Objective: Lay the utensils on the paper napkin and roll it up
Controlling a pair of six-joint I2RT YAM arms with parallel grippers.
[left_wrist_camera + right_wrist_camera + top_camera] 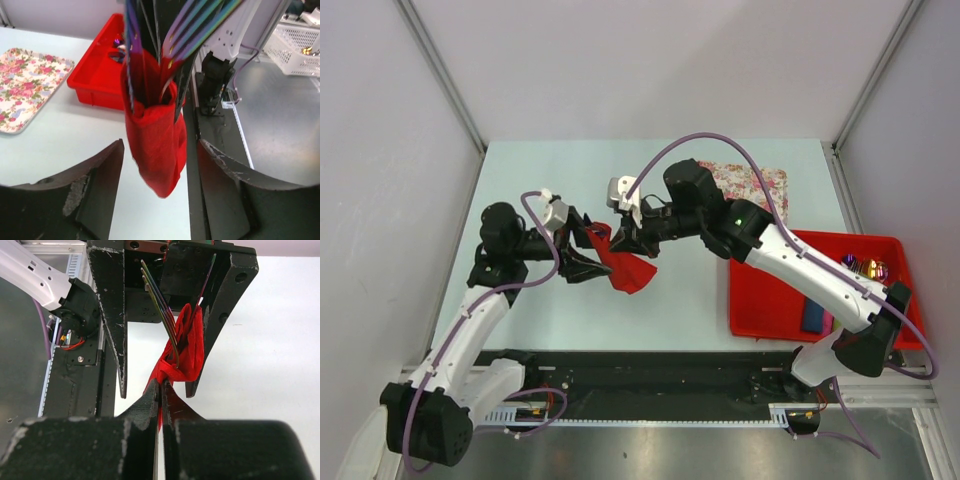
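Mid-frame, held above the pale blue-grey tabletop (pixel 550 180), the bright red paper napkin (pixel 625 268) wraps loosely round the slim purple-blue iridescent metal utensils (pixel 162 310). The right jaws pinch the paper, fully closed. The left jaws stand wide, straddling the bundle. We judge the roll needs snugging before release, or the cutlery may slip. A red plastic tray (pixel 770 310) sits lower right, between white walls.

Bright, even, diffuse light fell on the pale blue-grey tabletop (pixel 620 170), leaving only faint shadows. In both wrist views the nearest black gripper fingers (pixel 95 200) were out of focus; the top view was sharp.
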